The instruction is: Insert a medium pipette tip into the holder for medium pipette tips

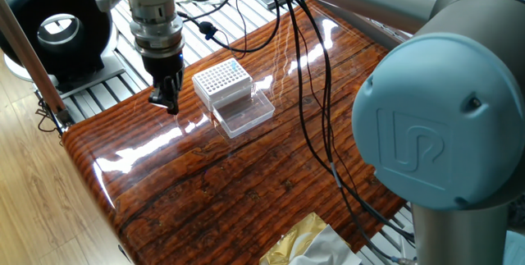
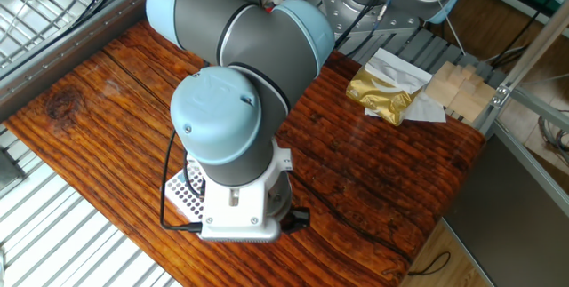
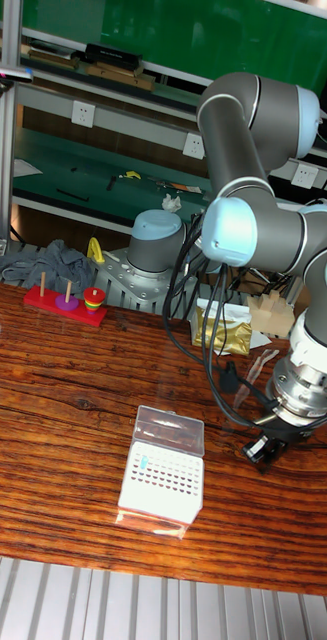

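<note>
Holder for medium pipette tips (image 1: 222, 83) sits on the wooden table (image 1: 246, 175) with its clear hinged lid (image 1: 244, 116) folded open and lying flat against one side, the white grid of holes facing up. In the tall fixed view the same box (image 3: 162, 479) shows a single blue-tinted tip near one corner of the grid, the remaining holes looking empty.

Gripper (image 1: 166, 99) hangs beside the holder, apart from it, fingers pointing straight down toward the tabletop, roughly level with the holder's top. In one fixed view the holder lies to the gripper's right in the picture; in the tall fixed view the gripper (image 3: 265, 449) is to the right of the box, on the side away from the blue tip. In the other fixed view the fingers partly stick out to the right of the wrist housing, and only a corner of the grid (image 2: 184, 191) peeks out beneath it.

The dark fingers look drawn close together, but whether they pinch a tip cannot be told. My judgement: the coming move is sideways, further away from the holder.
</note>
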Tool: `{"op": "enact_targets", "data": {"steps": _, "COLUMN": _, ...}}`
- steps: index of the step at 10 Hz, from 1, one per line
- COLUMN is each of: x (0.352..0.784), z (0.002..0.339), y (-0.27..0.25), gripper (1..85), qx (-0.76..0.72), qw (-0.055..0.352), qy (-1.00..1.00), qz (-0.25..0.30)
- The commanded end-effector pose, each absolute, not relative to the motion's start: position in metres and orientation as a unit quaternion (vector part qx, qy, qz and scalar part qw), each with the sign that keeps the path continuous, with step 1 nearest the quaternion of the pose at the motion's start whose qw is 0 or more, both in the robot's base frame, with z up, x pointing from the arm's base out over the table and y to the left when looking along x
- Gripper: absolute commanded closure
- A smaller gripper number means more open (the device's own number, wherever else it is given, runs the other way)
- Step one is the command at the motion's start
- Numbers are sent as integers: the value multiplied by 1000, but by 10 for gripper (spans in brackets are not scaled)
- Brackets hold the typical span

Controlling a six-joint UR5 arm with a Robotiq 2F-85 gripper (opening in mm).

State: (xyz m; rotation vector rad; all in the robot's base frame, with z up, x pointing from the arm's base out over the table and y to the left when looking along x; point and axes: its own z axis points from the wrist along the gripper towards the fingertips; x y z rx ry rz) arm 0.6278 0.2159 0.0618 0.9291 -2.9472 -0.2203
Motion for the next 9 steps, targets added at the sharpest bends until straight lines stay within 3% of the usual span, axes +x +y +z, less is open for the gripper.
{"op": "enact_targets", "data": {"steps": 1, "x": 630, "z": 65, "y": 230, "gripper": 847, "qx": 292, "qw": 15, "qy": -952, "qz": -87}}
{"op": "enact_targets", "data": {"steps": 9, "x": 633, "z": 66, "y": 249, "gripper": 847, "qx": 270, "qw": 0, "qy": -957, "qz": -104}}
